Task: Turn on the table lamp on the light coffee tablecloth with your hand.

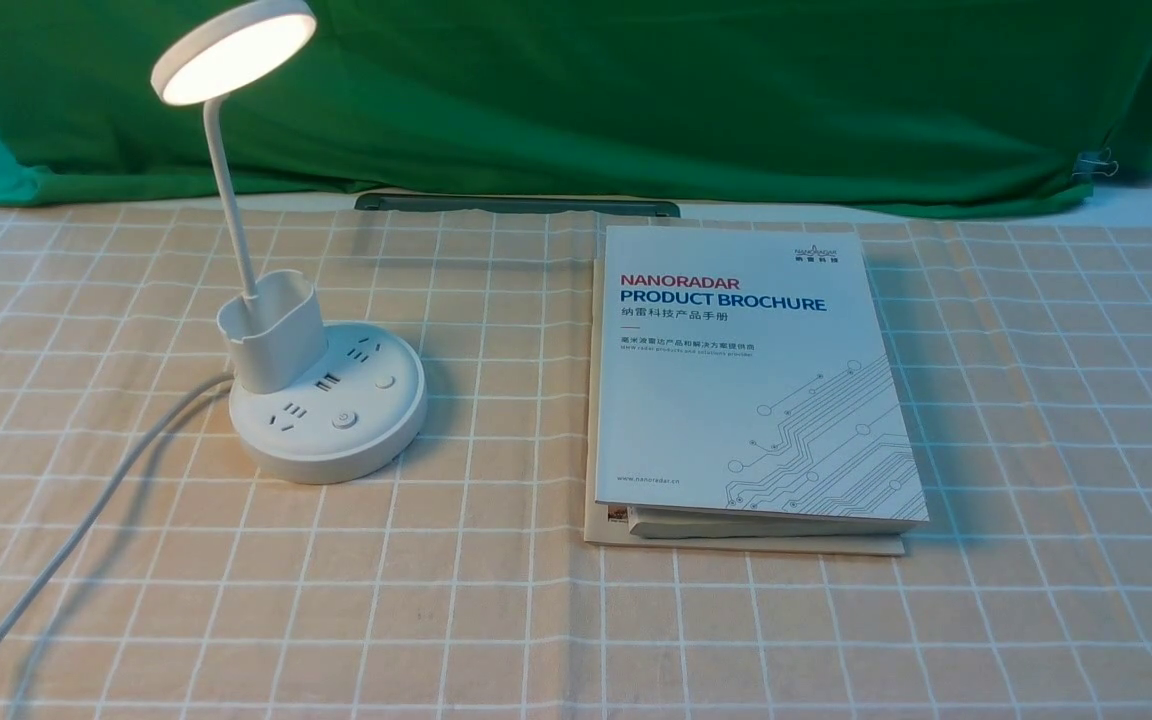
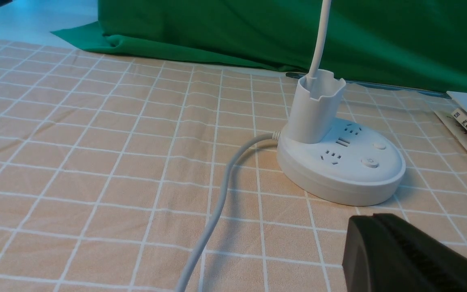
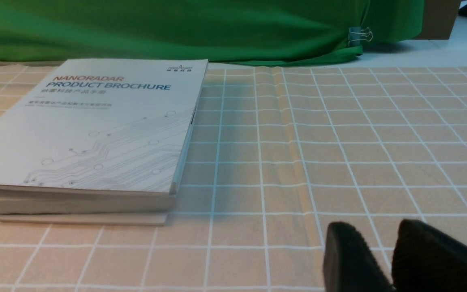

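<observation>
Dark end effectors [image 2: 373, 217] [image 3: 379, 227] with blunt, rounded fingertips.

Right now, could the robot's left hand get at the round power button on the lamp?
Probably yes: the power button faces up on the lamp's base, and nothing shows between it and the left gripper. The arm's full reach isn't shown, though.
</observation>
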